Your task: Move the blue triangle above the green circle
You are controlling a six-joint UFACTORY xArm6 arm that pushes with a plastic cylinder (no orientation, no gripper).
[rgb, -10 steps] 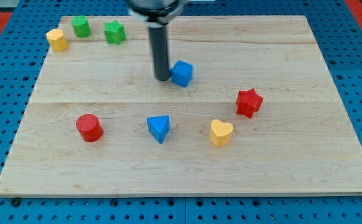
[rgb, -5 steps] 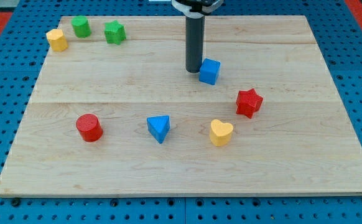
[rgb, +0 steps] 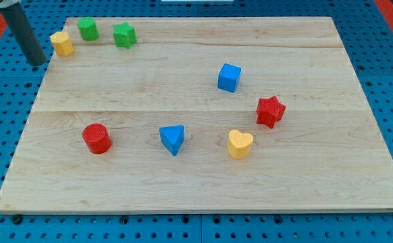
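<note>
Heads up, your tip (rgb: 39, 63) is parked way off at the far left edge, just left of the yellow block (rgb: 62, 43), nowhere near the blue triangle (rgb: 173, 139). There's no pincer on this rig, just a bare rod, so nothing to spread or pinch.

The triangle sits near the front middle, between the red cylinder (rgb: 96, 138) and the yellow heart (rgb: 240, 143). The green circle (rgb: 87, 28) is in the far left corner, with the green star (rgb: 124, 34) just right of it.

Biggest risk I'd guess: there's barely any board beyond the circle, so an overcooked push sends the triangle off the edge, or you clip the star or yellow block on the way in.
</note>
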